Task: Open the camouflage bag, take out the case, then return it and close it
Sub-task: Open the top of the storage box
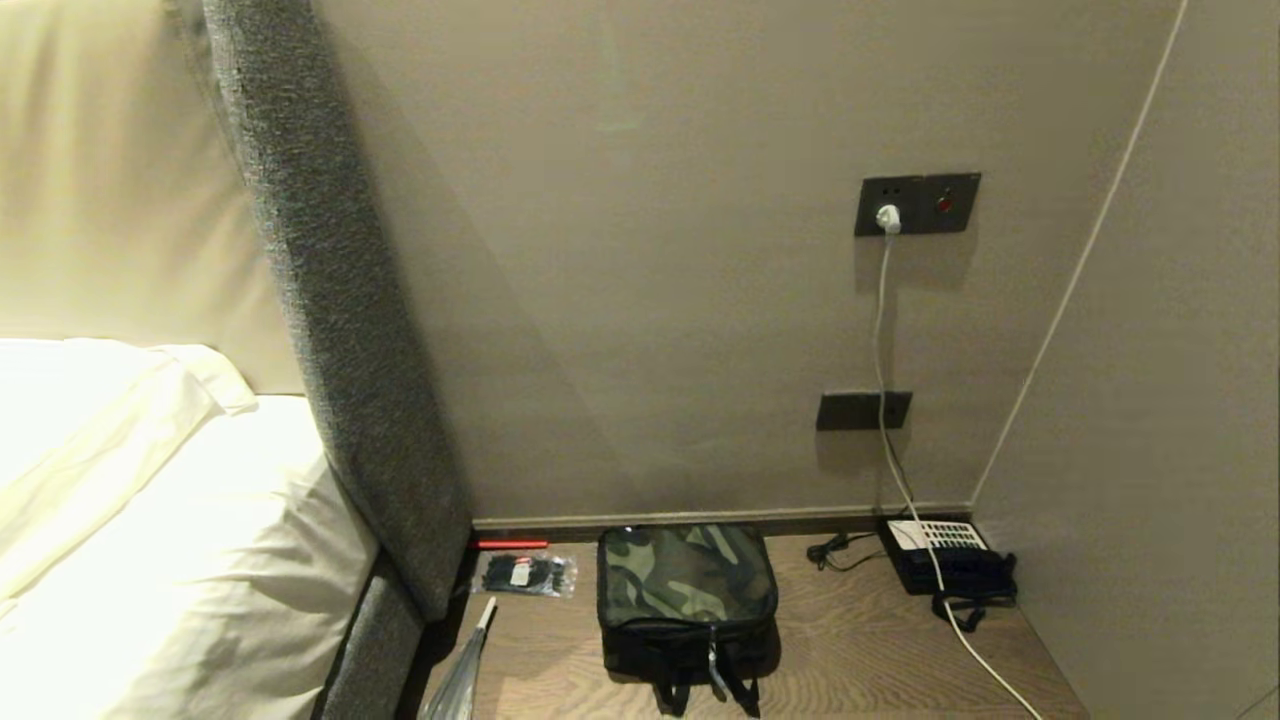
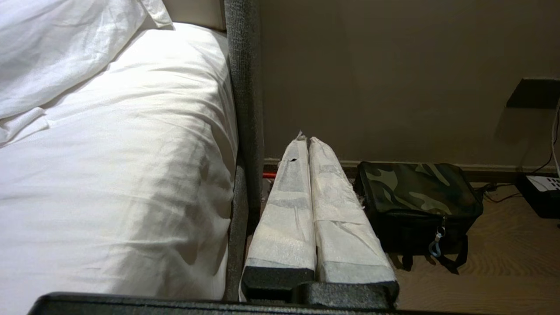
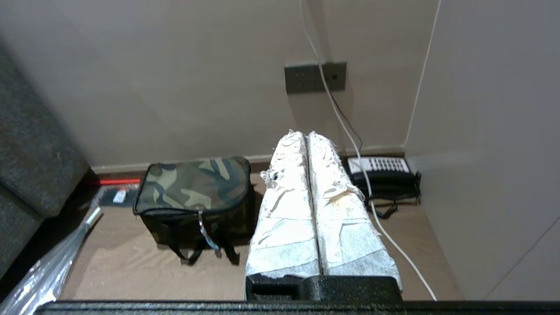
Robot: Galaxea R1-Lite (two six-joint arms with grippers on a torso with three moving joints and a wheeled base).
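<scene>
While both arms sit back short of the worktop (image 1: 860, 650), I note the camouflage bag (image 1: 686, 590) zipped shut, upright on the wood near the wall, between a packet of cable ties (image 1: 527, 574) and the black telephone (image 1: 945, 556). Left gripper (image 2: 307, 141) beside the bed (image 2: 131, 166): jaws together, empty. Right gripper (image 3: 307, 135): jaws together, empty. Case not visible.

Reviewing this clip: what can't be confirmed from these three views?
- The case: in no view; the camouflage bag is zipped shut, so its contents are hidden.
- Telephone: partly hidden behind the right gripper in the right wrist view, cut by the edge in the left wrist view.
- Packet label: too small to read.
- Left gripper, shut, blocks the tabletop beside the bed.
</scene>
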